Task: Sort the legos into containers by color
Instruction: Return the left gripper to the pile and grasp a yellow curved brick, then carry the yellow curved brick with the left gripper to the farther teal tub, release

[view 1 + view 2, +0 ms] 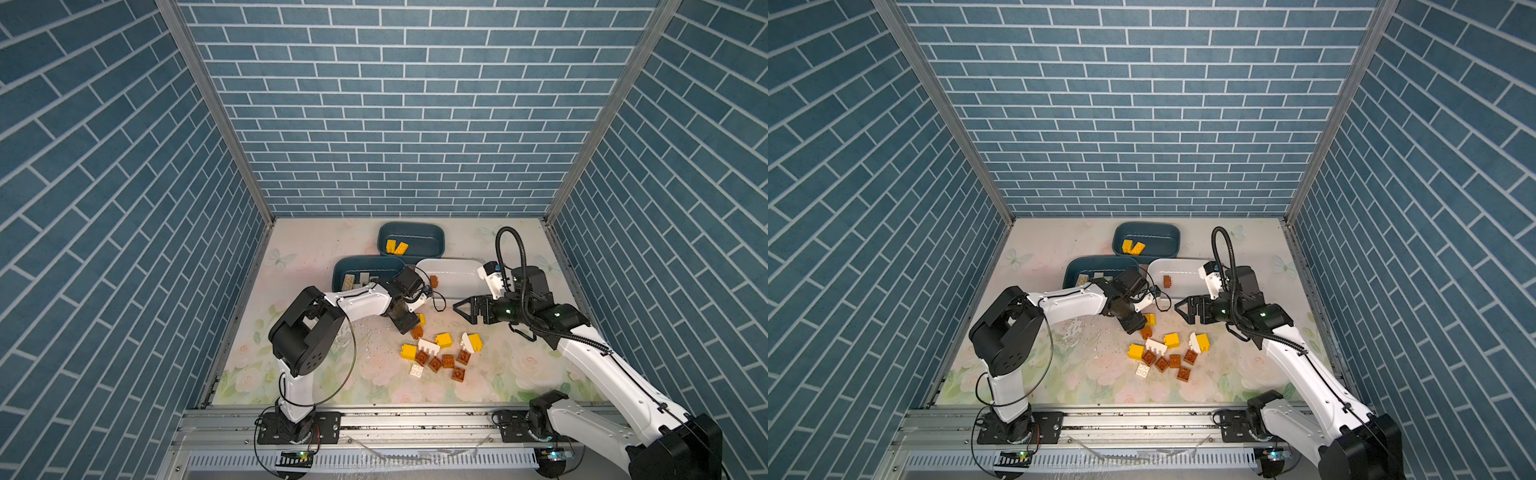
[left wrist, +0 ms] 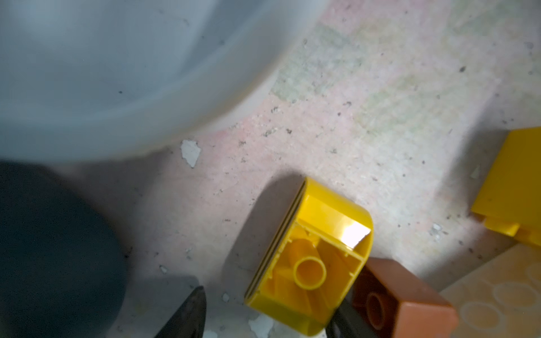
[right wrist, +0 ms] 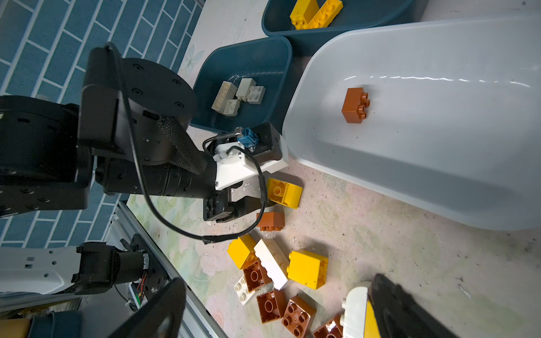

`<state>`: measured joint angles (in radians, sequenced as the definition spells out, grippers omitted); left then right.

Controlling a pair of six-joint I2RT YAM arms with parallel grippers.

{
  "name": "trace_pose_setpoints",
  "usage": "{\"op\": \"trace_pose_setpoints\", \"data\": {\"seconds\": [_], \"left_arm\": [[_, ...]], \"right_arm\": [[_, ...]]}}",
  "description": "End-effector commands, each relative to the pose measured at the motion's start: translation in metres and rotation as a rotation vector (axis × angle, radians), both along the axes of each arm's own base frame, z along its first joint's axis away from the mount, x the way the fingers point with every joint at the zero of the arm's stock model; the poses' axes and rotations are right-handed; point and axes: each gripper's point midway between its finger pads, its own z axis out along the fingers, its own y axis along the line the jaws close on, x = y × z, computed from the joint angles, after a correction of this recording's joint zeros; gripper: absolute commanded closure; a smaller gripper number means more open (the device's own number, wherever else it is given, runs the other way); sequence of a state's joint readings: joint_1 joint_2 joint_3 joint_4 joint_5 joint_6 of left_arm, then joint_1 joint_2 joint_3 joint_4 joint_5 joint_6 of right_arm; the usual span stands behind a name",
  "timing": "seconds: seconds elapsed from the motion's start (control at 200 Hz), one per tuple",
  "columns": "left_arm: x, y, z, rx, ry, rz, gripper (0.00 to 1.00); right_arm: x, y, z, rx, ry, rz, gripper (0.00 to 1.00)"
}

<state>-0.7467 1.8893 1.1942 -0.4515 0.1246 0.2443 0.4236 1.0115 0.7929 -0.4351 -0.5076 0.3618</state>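
1. Yellow square brick (image 2: 310, 263) is seen lying on its side on the worktop (image 1: 519, 365). Its hollow underside is turned to the left wrist camera, just off the near corner of the white tub (image 1: 457, 278).
2. It is straddled by the left hand (image 1: 410, 328), jaws partly spread. One finger (image 2: 191, 313) is clear of the brick, with bare worktop showing between. The other finger is right at the opposite face, and contact there cannot be told. No grip is shown.
3. Brown brick (image 2: 401, 301) is set just beside that yellow one, on the side toward the pile.
4. Loose pile (image 1: 440, 357) is spread on the worktop nearer the rail: yellow, white and brown pieces, many touching.
5. Already sorted:
   - two yellow bricks (image 1: 397, 247) are in the far teal tub (image 1: 428, 239)
   - white bricks (image 3: 237, 96) are in the near teal tub (image 1: 365, 266)
   - one brown brick (image 3: 355, 105) is in the white tub
6. The tubs are clustered at the back of the worktop. The near teal tub and the white tub are side by side, with the far teal tub behind them.
7. Right hand (image 1: 459, 311) is held above the worktop by the white tub's near edge. Its jaws are spread wide with nothing between them.
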Motion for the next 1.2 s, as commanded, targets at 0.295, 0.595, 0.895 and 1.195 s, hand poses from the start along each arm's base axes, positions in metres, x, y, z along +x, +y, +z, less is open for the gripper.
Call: {"op": "trace_pose_setpoints", "data": {"seconds": [0.295, 0.595, 0.895, 1.195], "left_arm": [[0.010, -0.022, -0.003, -0.037, 0.002, -0.044, 0.38], [0.004, -0.023, -0.004, -0.045, 0.038, -0.051, 0.67], [-0.016, -0.011, 0.041, -0.086, 0.057, -0.025, 0.75], [0.017, 0.000, 0.108, -0.154, 0.001, 0.117, 0.73]], "right_arm": [[0.003, 0.002, 0.003, -0.014, -0.003, 0.010, 0.02], [0.003, 0.001, 0.004, -0.015, 0.001, 0.010, 0.02], [0.006, 0.003, 0.005, -0.013, -0.006, 0.010, 0.02], [0.021, 0.013, 0.017, 0.041, -0.033, 0.006, 0.02]]}}
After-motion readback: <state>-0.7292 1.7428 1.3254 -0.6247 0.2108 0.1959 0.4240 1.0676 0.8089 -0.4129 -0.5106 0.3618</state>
